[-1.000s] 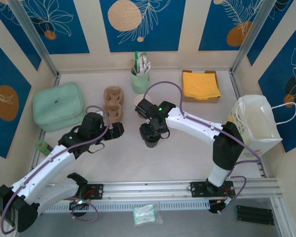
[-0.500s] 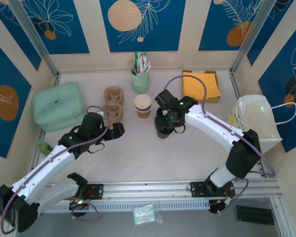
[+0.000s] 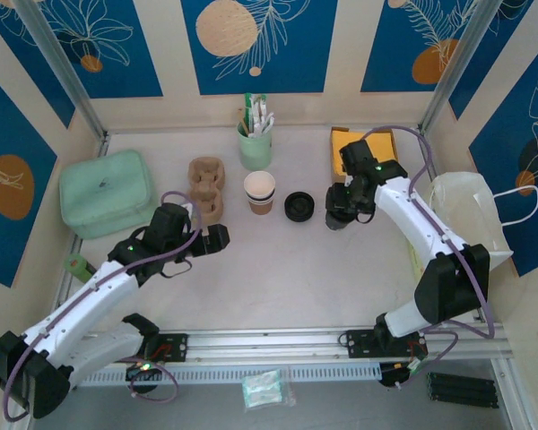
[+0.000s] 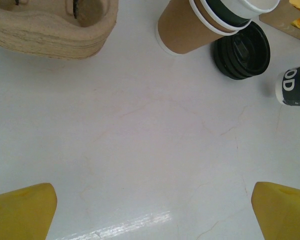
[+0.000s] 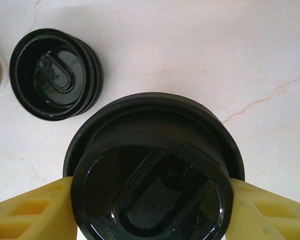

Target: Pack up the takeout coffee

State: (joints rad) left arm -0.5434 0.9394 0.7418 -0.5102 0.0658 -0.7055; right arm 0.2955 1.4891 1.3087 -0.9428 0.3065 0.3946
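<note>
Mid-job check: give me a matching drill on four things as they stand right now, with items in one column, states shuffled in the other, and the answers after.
Items
1. takeout coffee
2. loose black lids
3. nested lidless cups
4. left hand

States
A. open, over bare table
B. upright between the pulp carrier and the lids
C. clamped in the right hand
D. lying on the table between the cups and the coffee

Pairs: 1-C, 2-D, 3-B, 4-A
</note>
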